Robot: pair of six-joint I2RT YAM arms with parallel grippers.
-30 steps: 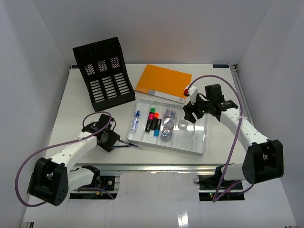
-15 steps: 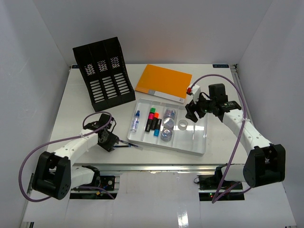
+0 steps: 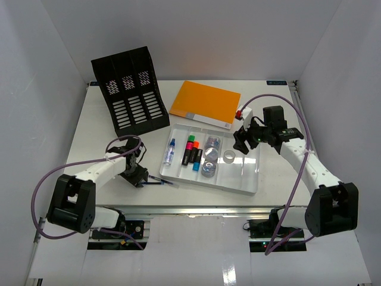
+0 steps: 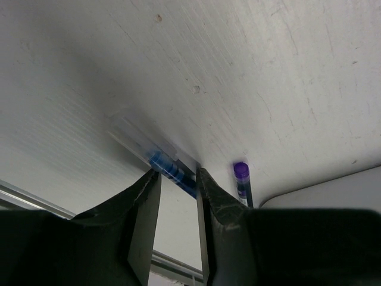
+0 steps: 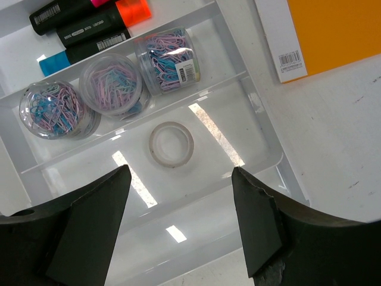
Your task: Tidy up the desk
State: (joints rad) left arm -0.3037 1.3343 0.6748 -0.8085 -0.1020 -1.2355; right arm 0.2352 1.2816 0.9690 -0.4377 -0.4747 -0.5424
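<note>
- The desk (image 3: 95, 137) is a stiff, flat white top that lies under the tray (image 3: 257, 173) and reaches well past it on every side but the front. Its long axis runs left to right. It looks fixed and is nothing to grasp; the loose items on it are what get moved.
- A pen (image 4: 169, 167) lies flat on the desk just off the tray's near-left corner, with 1 end toward that corner. It is likely light, rigid and slippery, and it may roll. The blue grip section looks like the best place to hold it.
- The left gripper (image 4: 177, 176) is low at the pen, with the jaws narrowly parted on either side of it. I cannot tell whether the pads press on it.
- The right gripper (image 5: 178, 173) hangs over the tray's right part, above a tape ring (image 5: 171, 145). Its jaws are spread wide and it holds nothing.
</note>
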